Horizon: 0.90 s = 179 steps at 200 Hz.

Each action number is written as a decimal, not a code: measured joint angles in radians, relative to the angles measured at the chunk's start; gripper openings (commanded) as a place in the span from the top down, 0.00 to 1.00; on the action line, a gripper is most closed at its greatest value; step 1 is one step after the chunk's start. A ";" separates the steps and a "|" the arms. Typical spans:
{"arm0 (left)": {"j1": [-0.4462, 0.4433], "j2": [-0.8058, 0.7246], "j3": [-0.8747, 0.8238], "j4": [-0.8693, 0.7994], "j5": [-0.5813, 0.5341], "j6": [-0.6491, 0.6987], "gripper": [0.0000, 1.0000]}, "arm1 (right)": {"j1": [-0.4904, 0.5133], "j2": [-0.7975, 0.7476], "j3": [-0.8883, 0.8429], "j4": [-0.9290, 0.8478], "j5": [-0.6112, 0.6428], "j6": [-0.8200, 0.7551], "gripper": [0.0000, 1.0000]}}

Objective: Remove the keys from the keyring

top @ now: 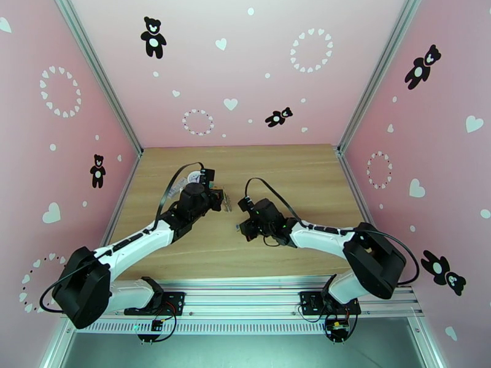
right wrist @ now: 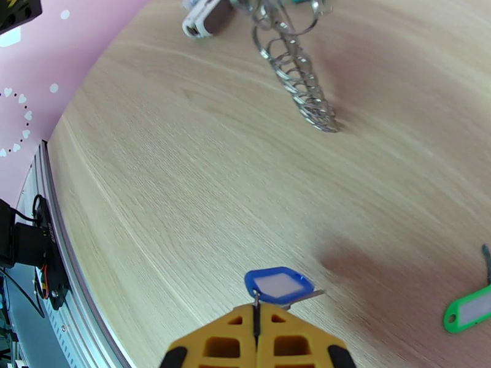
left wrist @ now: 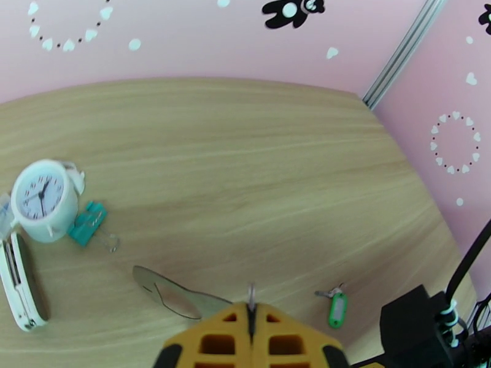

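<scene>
Left end effector [left wrist: 251,309] pinches a metal ring of the silver keyring [left wrist: 175,294]; right end effector [right wrist: 256,309] clamps the blue-tagged key [right wrist: 279,284]. Green-tagged key [left wrist: 336,309] and white round alarm clock lie on the wood-grain worktop [left wrist: 245,167].

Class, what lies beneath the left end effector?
The silver keyring hangs under the left end effector, which pinches a metal ring; the keyring's covered end cannot be seen.

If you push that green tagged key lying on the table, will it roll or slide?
The green-tagged key lies flat on the smooth wooden table, so it would probably slide, not roll. It looks tiny, so it is likely light. Lifted by its tag, the metal key would probably dangle.
</scene>
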 measured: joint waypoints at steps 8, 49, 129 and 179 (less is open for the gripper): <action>0.000 0.000 -0.018 0.010 -0.001 -0.011 1.00 | 0.003 0.010 0.000 0.004 0.000 0.005 0.98; 0.001 -0.054 -0.101 0.043 -0.037 -0.064 1.00 | 0.024 0.044 0.000 0.014 0.017 0.025 0.88; 0.000 -0.311 -0.250 -0.126 -0.168 -0.233 0.99 | 0.041 0.040 0.000 0.021 0.048 0.036 0.67; -0.001 -0.354 -0.303 -0.253 -0.244 -0.389 0.96 | 0.041 -0.100 -0.004 -0.013 0.122 0.034 0.50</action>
